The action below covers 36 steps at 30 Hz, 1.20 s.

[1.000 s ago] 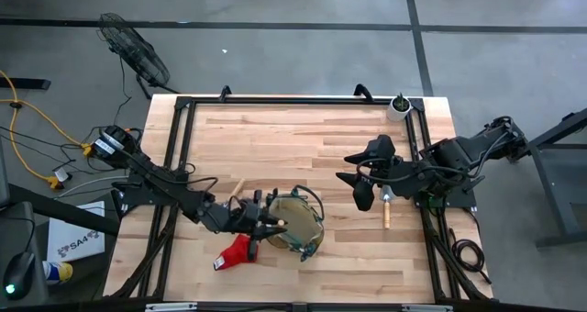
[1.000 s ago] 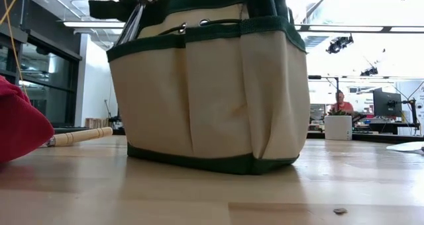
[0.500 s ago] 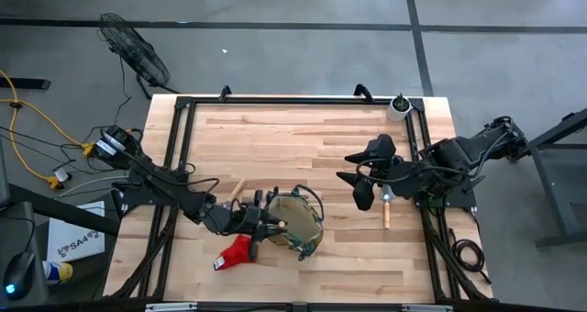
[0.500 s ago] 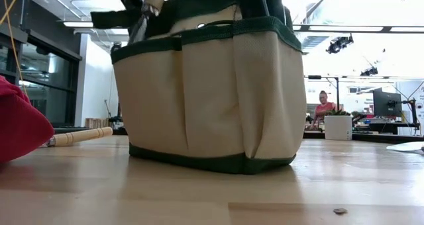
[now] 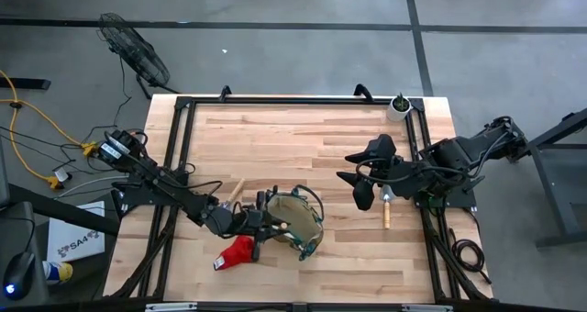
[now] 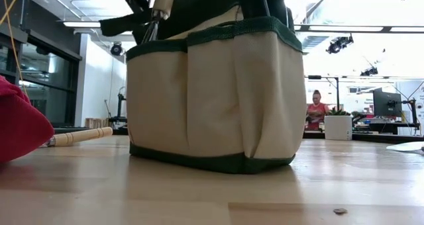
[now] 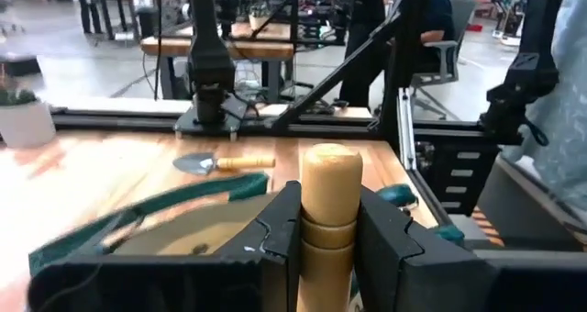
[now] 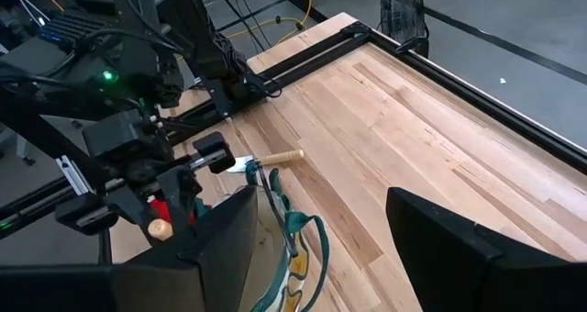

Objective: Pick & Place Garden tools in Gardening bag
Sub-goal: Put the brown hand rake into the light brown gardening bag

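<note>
The left gripper [image 7: 328, 229], clamped on a wooden-handled tool [image 7: 330, 179], hangs over the left rim of the gardening bag [image 5: 295, 222] mid-surface, apparently mid-placement, needing lowering then release, while the right gripper [image 5: 362, 195] waits partly open at right.

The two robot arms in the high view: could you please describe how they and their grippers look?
Both the left arm and the right arm are dark, jointed and slim. The left gripper has blocky black fingers; the right gripper has broad, flat black fingers.
</note>
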Each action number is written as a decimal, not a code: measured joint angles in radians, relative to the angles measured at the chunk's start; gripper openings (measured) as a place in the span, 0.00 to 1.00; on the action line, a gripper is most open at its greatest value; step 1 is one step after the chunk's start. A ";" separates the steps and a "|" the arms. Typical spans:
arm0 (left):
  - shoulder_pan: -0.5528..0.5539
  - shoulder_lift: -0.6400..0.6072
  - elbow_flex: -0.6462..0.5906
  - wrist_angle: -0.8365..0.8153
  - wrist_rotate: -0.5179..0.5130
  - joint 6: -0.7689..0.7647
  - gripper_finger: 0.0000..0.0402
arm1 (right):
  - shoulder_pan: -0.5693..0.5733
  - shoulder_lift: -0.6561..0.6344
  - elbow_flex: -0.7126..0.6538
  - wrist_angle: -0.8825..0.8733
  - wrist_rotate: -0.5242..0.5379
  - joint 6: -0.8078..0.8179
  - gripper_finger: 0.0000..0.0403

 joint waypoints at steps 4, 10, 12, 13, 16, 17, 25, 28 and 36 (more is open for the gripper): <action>0.000 -0.001 0.000 0.014 0.032 0.032 0.15 | 0.000 0.000 0.000 0.000 0.000 0.000 0.58; 0.000 -0.001 0.000 -0.032 0.018 -0.018 0.15 | 0.000 0.000 0.000 -0.005 0.000 -0.001 0.58; 0.000 -0.001 0.000 -0.009 -0.017 -0.044 0.15 | 0.000 0.000 0.000 -0.007 0.000 -0.001 0.58; 0.000 -0.001 0.000 0.012 -0.028 -0.044 0.15 | 0.000 0.000 0.000 -0.008 0.000 -0.001 0.58; 0.001 -0.001 0.000 0.060 -0.037 -0.039 0.15 | 0.000 0.000 0.000 -0.011 0.000 -0.002 0.58; 0.001 -0.001 0.000 0.063 -0.038 -0.039 0.15 | 0.000 0.000 0.000 -0.012 0.000 -0.002 0.58; 0.008 0.025 0.000 0.063 -0.088 -0.084 0.15 | 0.000 0.000 0.000 -0.024 -0.001 0.002 0.58; 0.016 0.044 0.000 0.063 -0.087 -0.125 0.15 | 0.000 0.000 0.000 -0.041 -0.002 0.019 0.58; 0.013 0.057 0.000 0.064 -0.112 -0.101 0.15 | 0.000 0.000 0.000 -0.053 -0.012 0.026 0.58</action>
